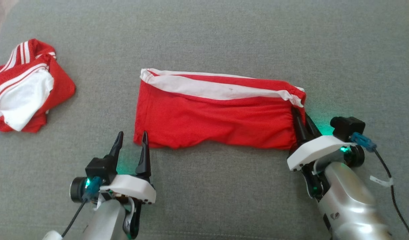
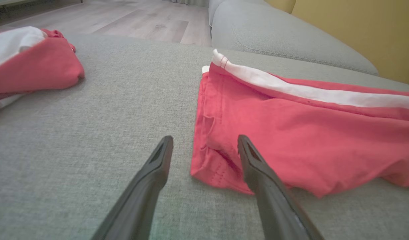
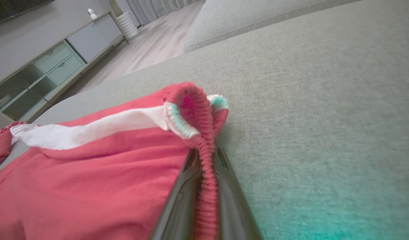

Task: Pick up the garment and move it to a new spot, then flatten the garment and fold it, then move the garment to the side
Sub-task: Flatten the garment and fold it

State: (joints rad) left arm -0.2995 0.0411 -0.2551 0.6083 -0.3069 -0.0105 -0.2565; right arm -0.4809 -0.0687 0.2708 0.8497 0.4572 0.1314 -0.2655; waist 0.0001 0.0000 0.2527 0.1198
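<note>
Garment (image 1: pixel 217 116), red with a white band, is lying spread flat across the middle of the grey couch (image 1: pixel 224 33), its long edge running left to right. Right gripper (image 1: pixel 301 115) is clenching the gathered elastic edge at the garment's right end, pinching fabric between its fingers; left gripper (image 1: pixel 132 134) is sitting released, one finger over the garment's near left corner, the other over bare couch. A crumpled red-and-white bundle (image 1: pixel 24 93) is lying well apart at far left

You have open couch (image 1: pixel 224 33) beyond the shorts (image 1: pixel 217 123) and left of them; the crumpled garment (image 1: pixel 24 93) blocks the far left.
</note>
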